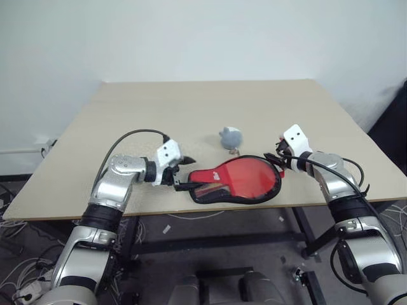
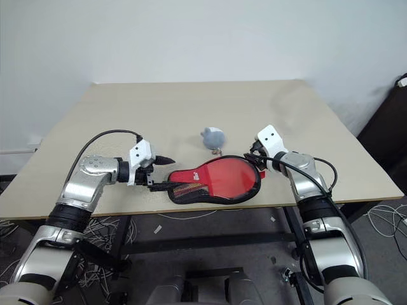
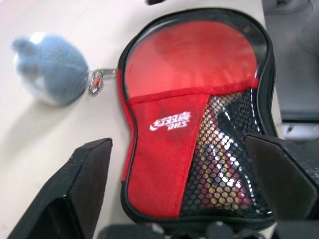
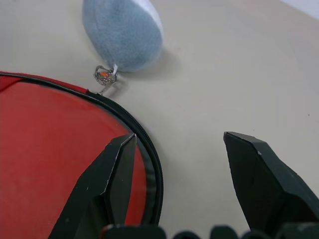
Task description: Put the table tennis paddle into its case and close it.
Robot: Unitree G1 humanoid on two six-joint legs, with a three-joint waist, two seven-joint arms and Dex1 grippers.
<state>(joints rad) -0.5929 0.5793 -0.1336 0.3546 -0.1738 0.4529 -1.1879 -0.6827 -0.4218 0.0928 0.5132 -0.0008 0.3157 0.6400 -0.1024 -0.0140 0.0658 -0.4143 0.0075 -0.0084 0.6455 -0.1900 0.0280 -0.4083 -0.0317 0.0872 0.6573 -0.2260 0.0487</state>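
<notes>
Lying at the table's near edge, the case holds the paddle inside. Left gripper spread, empty, at the handle end; right gripper parted over the round rim. Best to pin the rim and check the zip is fully shut.

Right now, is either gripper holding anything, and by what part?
Nothing is held. The left gripper has open jaws astride the handle end of the case; the right gripper stands open at its round rim.

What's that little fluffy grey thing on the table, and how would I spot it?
Look at the tan table, then the red and black case near its front edge. Just behind the case lies a small grey-blue plush charm, joined to the case's zip by a metal ring; nothing else there is soft and rounded.
</notes>
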